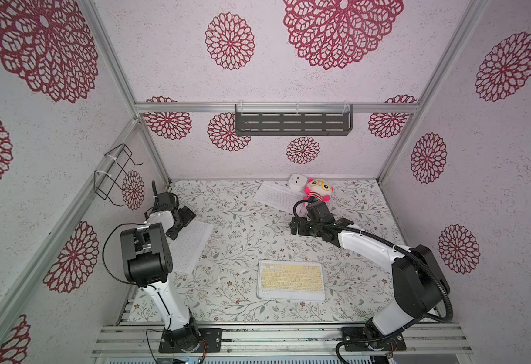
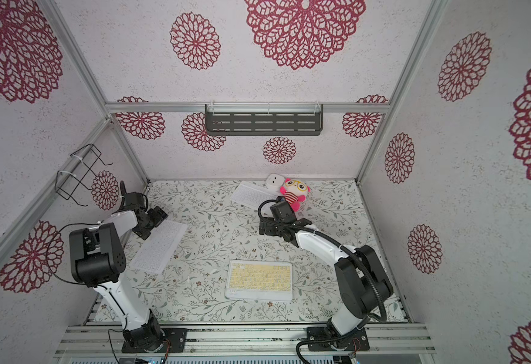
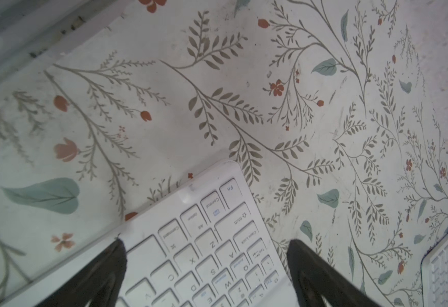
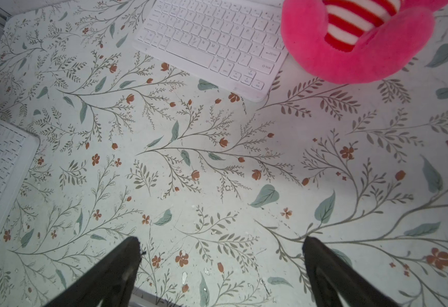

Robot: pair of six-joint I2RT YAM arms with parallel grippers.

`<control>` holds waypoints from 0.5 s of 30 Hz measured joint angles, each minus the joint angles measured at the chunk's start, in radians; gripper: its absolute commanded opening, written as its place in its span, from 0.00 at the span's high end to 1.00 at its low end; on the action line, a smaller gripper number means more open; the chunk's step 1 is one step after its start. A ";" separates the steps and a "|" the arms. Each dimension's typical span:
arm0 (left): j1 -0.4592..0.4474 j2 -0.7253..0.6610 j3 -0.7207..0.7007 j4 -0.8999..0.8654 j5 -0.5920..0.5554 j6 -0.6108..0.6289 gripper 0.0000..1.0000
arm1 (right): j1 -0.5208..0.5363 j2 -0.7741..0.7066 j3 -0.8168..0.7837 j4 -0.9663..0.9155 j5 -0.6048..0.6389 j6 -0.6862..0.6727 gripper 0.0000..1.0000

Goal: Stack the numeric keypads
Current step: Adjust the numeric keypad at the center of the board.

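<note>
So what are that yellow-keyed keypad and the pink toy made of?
The yellow-keyed keypad looks like hard plastic: smooth, slightly glossy white frame, matte pale-yellow keys. The pink toy seems soft plush fabric: fuzzy pile shows in the right wrist view.

Three keypads [image 1: 291, 280] [image 1: 193, 244] [image 1: 273, 194], one plush toy [image 1: 319, 189], one cube [image 1: 296, 182]

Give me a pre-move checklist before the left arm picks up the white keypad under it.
1. Left gripper open: ok.
2. Left gripper squared on left white keypad: not ok, it straddles a corner.
3. Right gripper empty, open: ok.
4. Yellow keypad top bare for stacking: ok.
5. Back white keypad free of plush toy: cannot tell, the toy meets its end.
</note>
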 measured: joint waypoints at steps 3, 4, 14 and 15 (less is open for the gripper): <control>0.000 0.003 0.004 -0.012 -0.003 0.020 0.02 | -0.001 0.008 0.000 -0.002 -0.003 0.001 0.01; 0.000 0.003 0.004 -0.014 -0.005 0.027 0.02 | -0.001 0.008 0.000 -0.002 -0.004 0.001 0.01; 0.014 0.036 0.104 -0.078 -0.053 0.085 0.02 | -0.006 0.007 -0.003 -0.002 -0.001 0.006 0.01; 0.020 0.057 0.116 -0.078 -0.047 0.084 0.02 | -0.006 0.007 -0.004 -0.002 0.000 0.006 0.01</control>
